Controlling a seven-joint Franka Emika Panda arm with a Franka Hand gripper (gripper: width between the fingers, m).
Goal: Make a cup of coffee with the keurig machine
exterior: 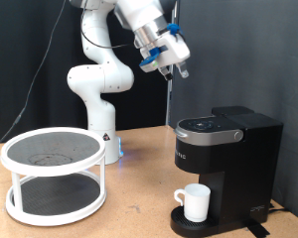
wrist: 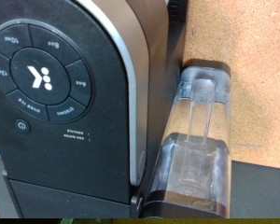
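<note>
The black keurig machine (exterior: 226, 159) stands at the exterior view's right on the wooden table, with its lid down. The white cup (exterior: 196, 201) sits on the machine's round drip base under the spout, handle towards the exterior view's left. My gripper (exterior: 179, 67) hangs in the air well above the machine's top panel, touching nothing and with nothing seen between its fingers. The wrist view looks straight down on the machine's oval button panel (wrist: 56, 84) and its clear water tank (wrist: 198, 140). The fingers do not show in that view.
A white two-tier round rack (exterior: 55, 174) stands at the exterior view's left. The arm's white base (exterior: 97, 99) rises behind it. A black curtain closes the back. Bare wooden table (exterior: 139, 213) lies between rack and machine.
</note>
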